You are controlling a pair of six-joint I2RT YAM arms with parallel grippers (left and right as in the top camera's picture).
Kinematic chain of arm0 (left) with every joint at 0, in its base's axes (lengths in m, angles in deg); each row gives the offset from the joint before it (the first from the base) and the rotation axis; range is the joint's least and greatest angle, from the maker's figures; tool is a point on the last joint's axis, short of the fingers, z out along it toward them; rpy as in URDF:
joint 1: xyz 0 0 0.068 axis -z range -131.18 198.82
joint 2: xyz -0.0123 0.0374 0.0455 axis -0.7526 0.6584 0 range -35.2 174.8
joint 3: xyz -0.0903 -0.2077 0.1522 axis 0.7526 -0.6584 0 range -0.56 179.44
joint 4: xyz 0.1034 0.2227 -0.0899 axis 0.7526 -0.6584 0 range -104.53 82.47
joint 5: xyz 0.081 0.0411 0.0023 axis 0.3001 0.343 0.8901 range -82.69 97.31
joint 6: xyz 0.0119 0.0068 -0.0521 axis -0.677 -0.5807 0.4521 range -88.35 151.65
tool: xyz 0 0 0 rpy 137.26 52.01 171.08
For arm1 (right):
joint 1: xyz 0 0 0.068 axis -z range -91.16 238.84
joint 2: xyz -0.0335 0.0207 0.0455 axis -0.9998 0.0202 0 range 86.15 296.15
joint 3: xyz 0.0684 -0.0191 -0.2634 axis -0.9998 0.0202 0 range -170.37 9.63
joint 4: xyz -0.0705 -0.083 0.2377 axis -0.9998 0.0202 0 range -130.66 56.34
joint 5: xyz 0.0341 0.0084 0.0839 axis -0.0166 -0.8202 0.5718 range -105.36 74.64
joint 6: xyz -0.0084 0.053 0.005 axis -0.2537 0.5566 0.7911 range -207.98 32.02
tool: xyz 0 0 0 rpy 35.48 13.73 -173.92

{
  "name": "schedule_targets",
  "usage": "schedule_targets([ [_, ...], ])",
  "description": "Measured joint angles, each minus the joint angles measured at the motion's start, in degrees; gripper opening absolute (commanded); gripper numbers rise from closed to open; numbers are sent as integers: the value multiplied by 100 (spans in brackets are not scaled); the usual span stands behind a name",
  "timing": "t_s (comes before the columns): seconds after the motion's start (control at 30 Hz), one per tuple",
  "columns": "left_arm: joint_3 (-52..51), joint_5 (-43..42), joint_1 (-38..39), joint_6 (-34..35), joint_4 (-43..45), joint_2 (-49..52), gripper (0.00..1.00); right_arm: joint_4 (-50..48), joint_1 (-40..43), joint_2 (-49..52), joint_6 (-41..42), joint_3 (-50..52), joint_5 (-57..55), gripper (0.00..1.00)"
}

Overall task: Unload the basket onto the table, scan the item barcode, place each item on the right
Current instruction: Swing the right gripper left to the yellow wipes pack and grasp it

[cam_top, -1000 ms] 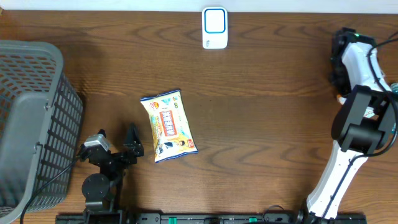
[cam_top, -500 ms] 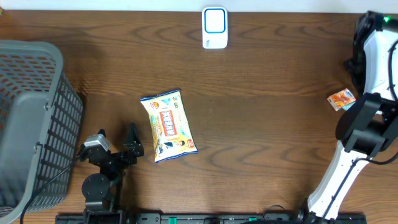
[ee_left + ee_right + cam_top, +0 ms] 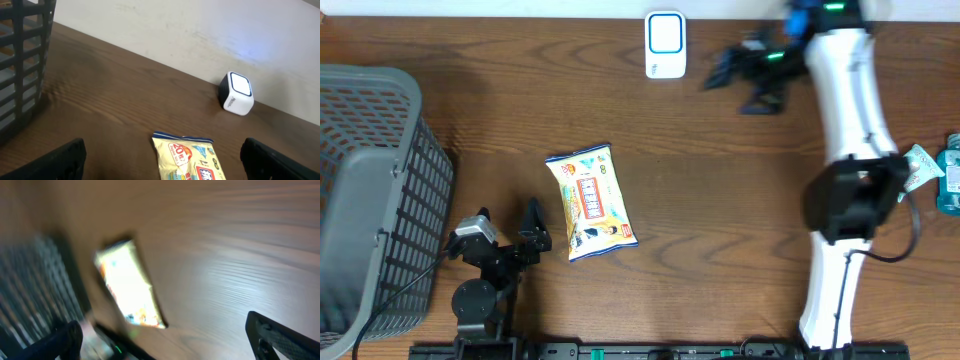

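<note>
Packet (image 3: 591, 203): glossy yellow rectangular pouch, flat on wood-grain table (image 3: 730, 210)
Scanner (image 3: 665, 44): white rounded cube, blue-rimmed face
Left gripper (image 3: 507, 212): jaws spread, empty
Right gripper (image 3: 738, 84): blurred, jaws spread, empty

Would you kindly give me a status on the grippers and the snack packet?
Left gripper open, empty, beside snack packet. Right gripper open, empty, up by scanner. Packet flat on table, untouched. Nothing lying between packet and scanner.

Dark wood table (image 3: 720, 220), white wall (image 3: 175, 30)
</note>
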Motion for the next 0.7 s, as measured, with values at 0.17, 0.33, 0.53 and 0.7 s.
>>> schedule_targets([
  [0.17,0,0,0,0,-2,0,97,-516,-1556,2,-726,2,-566,99],
  [0.33,0,0,0,0,-2,0,97,-894,-2828,98,-389,2,-2011,99],
  [0.53,0,0,0,0,0,0,97,-1088,-3613,496,-61,2,-2647,99],
  [0.7,0,0,0,0,0,0,97,-909,-3899,907,186,4,-2844,99],
])
